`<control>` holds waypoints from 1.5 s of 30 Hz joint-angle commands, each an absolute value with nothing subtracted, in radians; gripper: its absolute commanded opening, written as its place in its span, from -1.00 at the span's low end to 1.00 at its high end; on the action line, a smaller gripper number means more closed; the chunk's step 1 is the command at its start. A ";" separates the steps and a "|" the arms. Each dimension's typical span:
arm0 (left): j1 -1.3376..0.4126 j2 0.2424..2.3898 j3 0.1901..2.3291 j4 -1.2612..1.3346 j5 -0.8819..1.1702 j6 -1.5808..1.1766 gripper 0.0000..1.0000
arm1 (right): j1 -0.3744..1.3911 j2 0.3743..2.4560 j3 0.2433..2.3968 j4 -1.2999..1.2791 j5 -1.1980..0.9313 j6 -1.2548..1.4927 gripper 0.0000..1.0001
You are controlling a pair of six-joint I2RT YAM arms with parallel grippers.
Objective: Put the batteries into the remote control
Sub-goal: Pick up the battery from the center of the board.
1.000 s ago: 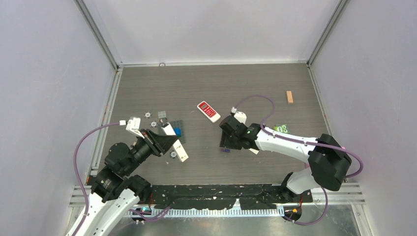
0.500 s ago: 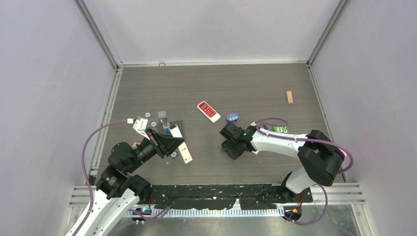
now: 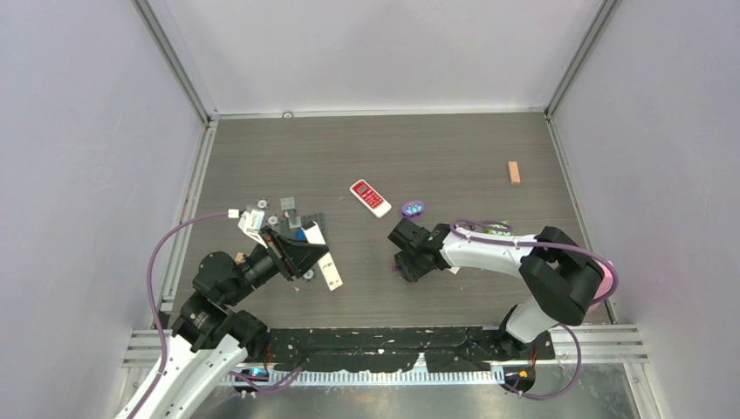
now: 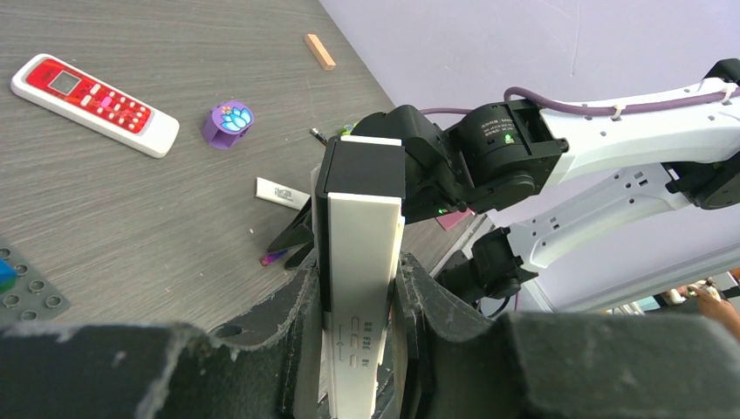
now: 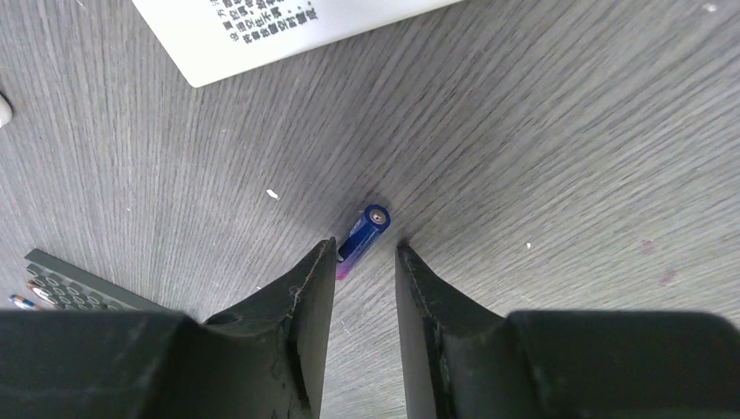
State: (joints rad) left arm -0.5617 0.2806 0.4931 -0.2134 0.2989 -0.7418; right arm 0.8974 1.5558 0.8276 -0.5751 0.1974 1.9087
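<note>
My left gripper (image 4: 356,271) is shut on the long white remote control (image 4: 362,253), whose black end (image 4: 362,170) points toward the wrist camera. From above, the remote (image 3: 328,272) sticks out of that gripper (image 3: 301,255) to the lower right, well above the table. A blue-purple battery (image 5: 362,234) lies flat on the table. My right gripper (image 5: 366,253) is open and down at the table, its fingertips on either side of the battery's near end without closing on it. The left wrist view shows that battery's tip (image 4: 272,258) under the right gripper (image 4: 297,240). The other batteries are not clearly visible.
A wider white remote with a red face (image 3: 370,197) and a purple round toy (image 3: 413,209) lie behind the right gripper. A white printed card (image 5: 288,26) lies just beyond the battery. A grey studded plate (image 3: 307,225) with small parts sits by the left gripper. A wooden block (image 3: 514,172) is far right.
The left gripper carried the remote a little to the right. The right wrist turned and came down over the blue-purple battery, uncovering the purple toy; in the last half second it barely shifted.
</note>
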 commanded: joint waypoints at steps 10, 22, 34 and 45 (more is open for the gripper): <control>-0.563 0.286 0.493 -0.149 0.307 -0.716 -0.81 | 0.891 1.656 0.929 -0.713 0.254 1.937 -0.34; -0.562 0.280 0.494 -0.158 0.297 -0.720 -0.80 | 0.858 1.743 0.949 -0.703 0.133 1.863 -0.71; -0.562 0.301 0.459 -0.132 0.319 -0.797 -0.83 | 0.894 1.507 0.966 -0.695 0.432 1.492 -0.90; -0.562 0.321 0.361 0.108 0.342 -0.990 -0.88 | 0.915 0.933 0.637 -0.115 0.287 0.841 -0.90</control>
